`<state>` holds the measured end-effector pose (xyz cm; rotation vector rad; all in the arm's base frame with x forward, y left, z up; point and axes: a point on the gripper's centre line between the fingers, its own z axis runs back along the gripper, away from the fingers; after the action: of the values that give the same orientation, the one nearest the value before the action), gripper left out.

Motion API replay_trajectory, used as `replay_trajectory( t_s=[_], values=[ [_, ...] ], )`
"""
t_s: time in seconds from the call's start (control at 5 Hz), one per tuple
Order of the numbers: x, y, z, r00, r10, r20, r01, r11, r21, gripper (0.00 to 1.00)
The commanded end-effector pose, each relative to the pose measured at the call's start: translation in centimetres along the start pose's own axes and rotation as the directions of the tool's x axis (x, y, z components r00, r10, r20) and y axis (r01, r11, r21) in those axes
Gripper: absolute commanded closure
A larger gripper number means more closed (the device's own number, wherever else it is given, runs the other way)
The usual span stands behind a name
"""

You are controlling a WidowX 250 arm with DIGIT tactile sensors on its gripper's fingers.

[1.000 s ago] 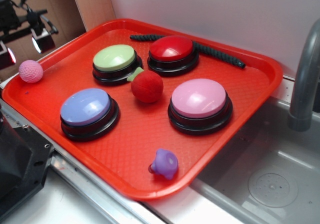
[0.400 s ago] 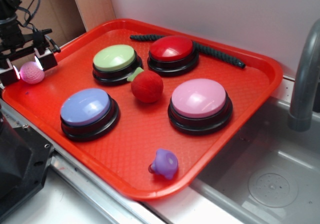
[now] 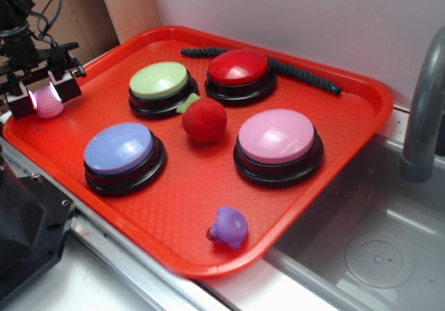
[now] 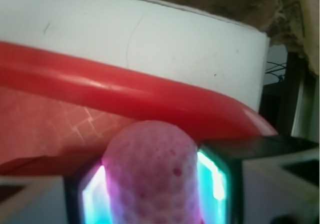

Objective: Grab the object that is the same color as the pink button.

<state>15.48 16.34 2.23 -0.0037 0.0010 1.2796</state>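
Pink ball (image 3: 47, 102): at the tray's far left edge, directly between the claw's pads, touching both.
Claw (image 3: 42, 97): pinching the ball, whose sides look squeezed in the wrist view (image 4: 150, 176).
Tray (image 3: 348, 144): rim just behind the ball.
Pink button (image 3: 277, 137): well to the right.

arm (image 3: 17, 19): black, cabled; pincer (image 3: 46, 94): white blocks, glowing pads

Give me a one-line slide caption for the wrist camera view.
Wrist view: gripper closed on the small pink ball, lit pads pressing both sides, beside the red tray's rim.
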Motion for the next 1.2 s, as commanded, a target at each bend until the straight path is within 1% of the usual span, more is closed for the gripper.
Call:
replay_trajectory(
  t_s=[0.0,0.2,0.4,0.6,0.8,1.0],
  values=[
    [-2.9,-1.3,8.1,0.892,-0.451,0.027,0.451,0.887,-0.099,1.0],
    [-5.2,-2.6,11.1,0.749,-0.659,0.071,0.662,0.749,-0.034,1.0],
    [-8.7,-3.6,15.5,0.558,-0.813,0.166,0.827,0.561,-0.034,1.0],
    [-10.8,-3.7,17.4,0.423,-0.877,0.228,0.9,0.436,0.006,1.0],
    [-10.5,-3.1,17.6,0.355,-0.897,0.264,0.926,0.376,0.028,1.0],
    [-9.5,-2.8,17.5,0.389,-0.888,0.246,0.915,0.404,0.011,1.0]
  ],
)
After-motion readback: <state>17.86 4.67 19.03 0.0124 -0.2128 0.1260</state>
